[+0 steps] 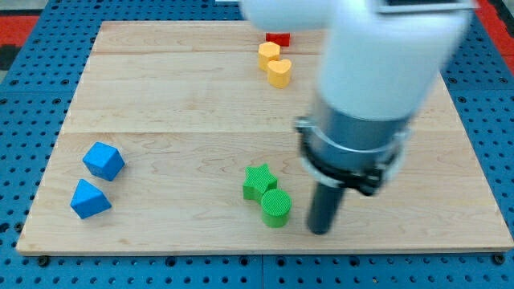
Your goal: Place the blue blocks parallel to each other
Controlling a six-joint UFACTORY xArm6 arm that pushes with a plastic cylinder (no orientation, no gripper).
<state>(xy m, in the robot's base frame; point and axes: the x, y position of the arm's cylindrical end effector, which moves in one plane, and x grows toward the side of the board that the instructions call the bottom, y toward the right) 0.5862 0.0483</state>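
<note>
Big white rounded arm housing (377,48) filling upper view, blurring slightly. Grey metal collar (349,152) ringing its base. Short dark cylindrical rod ending at my tip (321,231).

board (161,88): pale wood, visible grain, smooth matt finish
blocks: solid colour, matt, smooth faces
rod (324,207): dark, matt
arm housing (385,56): white, smooth, faintly glossy
surrounding base (24,120): blue, perforated

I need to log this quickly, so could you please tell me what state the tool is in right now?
My tip: a bare rod with no jaws, holding nothing, standing just to the view's right of the green cylinder, far from both blue blocks.
</note>
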